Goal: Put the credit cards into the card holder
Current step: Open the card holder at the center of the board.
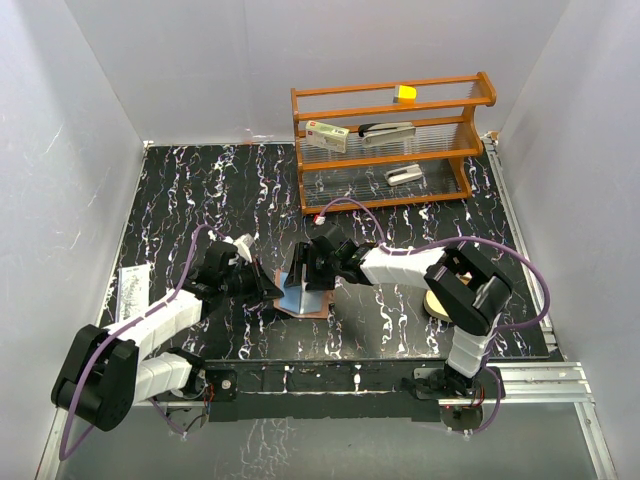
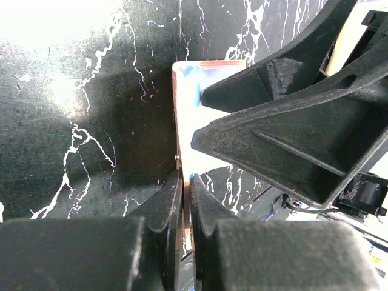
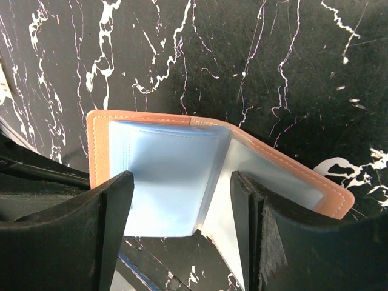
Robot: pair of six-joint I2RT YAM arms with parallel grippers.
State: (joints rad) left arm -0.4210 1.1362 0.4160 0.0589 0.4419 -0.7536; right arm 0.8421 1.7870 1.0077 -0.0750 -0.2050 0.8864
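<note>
The card holder (image 1: 318,304) lies open in the middle of the table, reddish-brown outside with light blue clear pockets inside (image 3: 157,176). My left gripper (image 1: 268,287) is shut on the edge of its left panel (image 2: 180,121) and holds that panel upright; the thin brown edge shows between the fingertips (image 2: 185,182). My right gripper (image 1: 308,272) is open and hovers over the holder's inside (image 3: 182,182), one finger on each side of the fold. I cannot tell a light blue card from the blue pockets. No orange or tan card is in view.
A wooden rack (image 1: 390,140) with small items stands at the back right. A white printed packet (image 1: 132,290) lies at the left edge. A tan oval tray (image 1: 437,303) sits partly hidden under my right arm. White walls enclose the table.
</note>
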